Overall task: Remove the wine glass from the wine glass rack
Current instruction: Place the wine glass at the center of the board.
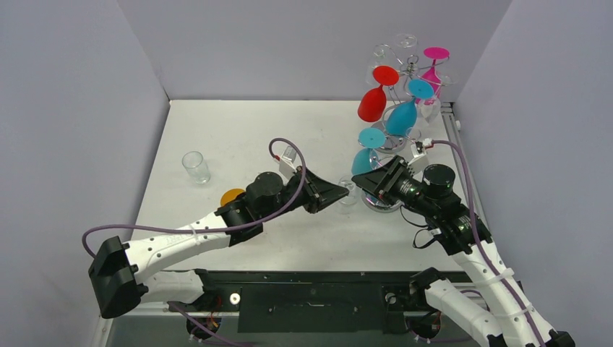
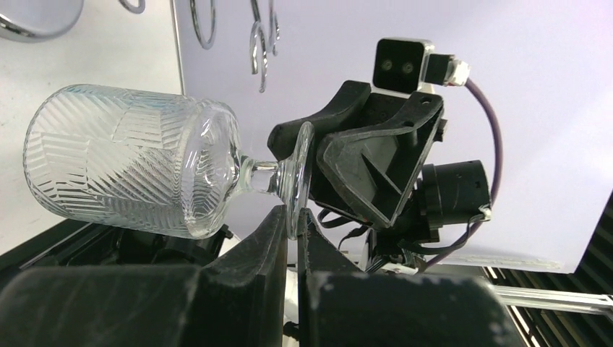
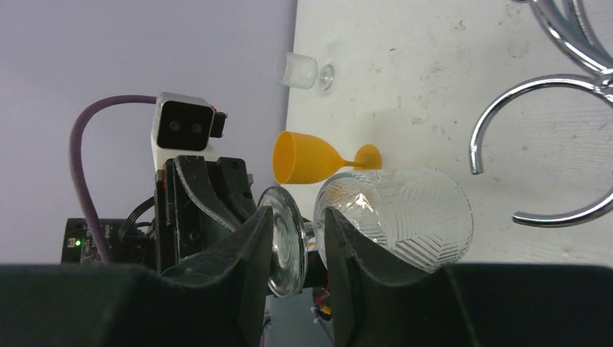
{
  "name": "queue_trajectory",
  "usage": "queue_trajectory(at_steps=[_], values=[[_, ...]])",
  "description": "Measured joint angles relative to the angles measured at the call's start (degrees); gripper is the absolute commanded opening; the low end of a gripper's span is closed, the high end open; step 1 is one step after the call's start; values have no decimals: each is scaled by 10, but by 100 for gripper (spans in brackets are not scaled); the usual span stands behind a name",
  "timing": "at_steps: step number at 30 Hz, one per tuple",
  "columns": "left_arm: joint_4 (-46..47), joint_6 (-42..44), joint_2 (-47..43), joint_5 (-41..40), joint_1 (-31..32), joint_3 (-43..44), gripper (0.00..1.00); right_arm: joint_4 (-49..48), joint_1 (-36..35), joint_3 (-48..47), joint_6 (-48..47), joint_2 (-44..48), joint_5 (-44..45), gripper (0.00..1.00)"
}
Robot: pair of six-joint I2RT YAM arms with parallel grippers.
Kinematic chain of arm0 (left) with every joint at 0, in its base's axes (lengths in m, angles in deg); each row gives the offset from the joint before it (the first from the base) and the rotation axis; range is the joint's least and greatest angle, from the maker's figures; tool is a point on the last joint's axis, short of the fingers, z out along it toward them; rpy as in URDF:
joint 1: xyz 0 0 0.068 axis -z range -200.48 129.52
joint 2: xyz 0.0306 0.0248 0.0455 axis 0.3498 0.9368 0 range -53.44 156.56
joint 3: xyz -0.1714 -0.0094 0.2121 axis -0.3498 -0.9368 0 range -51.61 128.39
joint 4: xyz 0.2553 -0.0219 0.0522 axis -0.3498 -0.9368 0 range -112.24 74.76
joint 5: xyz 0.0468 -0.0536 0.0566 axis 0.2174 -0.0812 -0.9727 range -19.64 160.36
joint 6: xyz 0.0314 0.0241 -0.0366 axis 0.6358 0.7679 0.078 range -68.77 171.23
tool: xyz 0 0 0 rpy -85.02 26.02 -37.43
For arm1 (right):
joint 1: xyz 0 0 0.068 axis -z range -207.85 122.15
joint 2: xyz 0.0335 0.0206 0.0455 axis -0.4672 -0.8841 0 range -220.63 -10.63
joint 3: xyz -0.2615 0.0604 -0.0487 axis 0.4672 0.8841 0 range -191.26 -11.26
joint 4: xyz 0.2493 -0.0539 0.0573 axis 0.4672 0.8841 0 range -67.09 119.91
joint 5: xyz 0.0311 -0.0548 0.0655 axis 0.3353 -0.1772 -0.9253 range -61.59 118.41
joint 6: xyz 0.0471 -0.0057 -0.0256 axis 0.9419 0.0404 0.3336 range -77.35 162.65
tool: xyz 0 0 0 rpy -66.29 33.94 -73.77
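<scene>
No text, label, brand, number or sign can be read anywhere.

Quick tally. Two chrome racks (image 1: 409, 67) at the far right of the bench (image 1: 238, 123). Hanging on them: one red glass (image 1: 371, 105), two teal glasses (image 1: 401, 118) (image 1: 361, 162), one pink glass (image 1: 432, 73), plus two or maybe three clear glasses (image 1: 383, 52) up top, hard to separate against the wall. Off the racks: one patterned clear glass (image 2: 123, 163), one small clear glass (image 1: 195, 167), one orange goblet (image 1: 232, 196). Two arms (image 1: 181, 244) (image 1: 473, 242), one hand apiece: left hand (image 2: 291, 220), right hand (image 3: 298, 231).
</scene>
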Motion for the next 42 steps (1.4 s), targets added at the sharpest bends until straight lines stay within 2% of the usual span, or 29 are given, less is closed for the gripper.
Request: queue_trajectory(at_steps=[11,21,24,26,28,30,33,38,42], values=[[13,2,-19,39,-39,-2,0,-52,-25,0,40,-10,-18,23],[11,20,-19,102,-79,5,0,-79,-27,0,57,-25,-29,0],[9,25,-13,128,-94,14,0,-92,-28,0,64,-31,-29,0],[7,29,-5,148,-105,25,12,-99,-27,-2,68,-35,-26,0],[4,34,3,163,-115,38,32,-105,-27,-7,72,-41,-23,0],[3,41,8,175,-124,53,42,-113,-27,-13,81,-52,-23,0],[2,53,10,188,-140,75,52,-126,-28,-28,109,-73,-21,0],[7,71,10,207,-175,115,75,-143,-27,-73,155,-117,-10,0],[4,85,7,219,-204,142,87,-150,-17,-110,184,-144,1,0]])
